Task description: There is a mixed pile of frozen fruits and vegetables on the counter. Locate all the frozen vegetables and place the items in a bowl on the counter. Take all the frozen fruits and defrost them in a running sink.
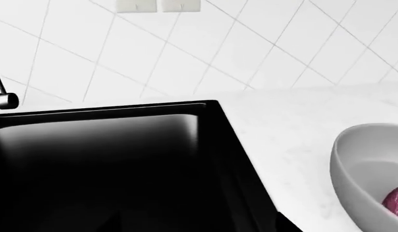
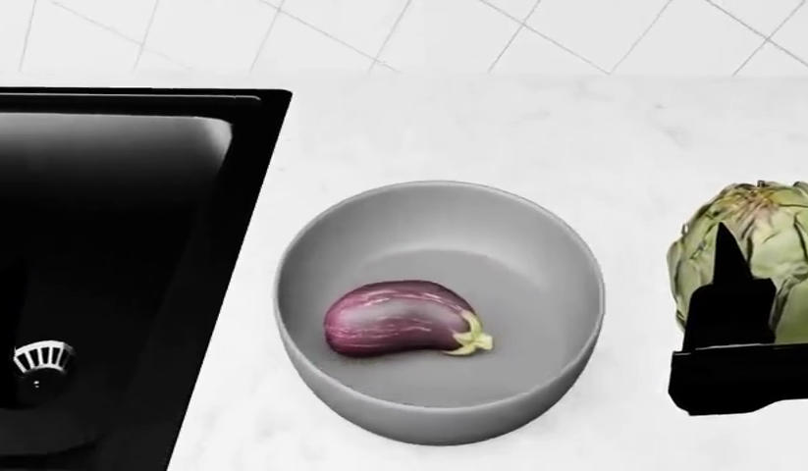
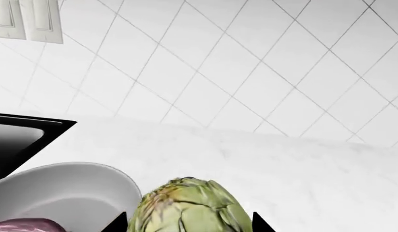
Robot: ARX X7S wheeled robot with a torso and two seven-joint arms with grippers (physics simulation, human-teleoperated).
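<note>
A pale green artichoke (image 2: 757, 245) stands at the right of the white counter (image 2: 509, 128), beside the light-grey bowl (image 2: 561, 245). My right gripper (image 3: 187, 223) has a dark fingertip against each side of the artichoke (image 3: 185, 205). The bowl holds a purple eggplant (image 2: 391, 319). The black sink (image 2: 102, 245) is at the left, with a metal drain (image 2: 43, 358). My left gripper hovers over the sink basin (image 1: 108, 159). Only one dark fingertip (image 1: 286, 226) shows, far to one side; the other is lost against the black. Banana and kiwi are out of view.
A white tiled wall (image 3: 237, 63) runs behind the counter, with wall switches (image 3: 28, 19). The faucet's steel-tipped lever (image 1: 4, 100) shows at the sink's back edge. The bowl's rim (image 1: 341, 159) lies close beside the sink edge.
</note>
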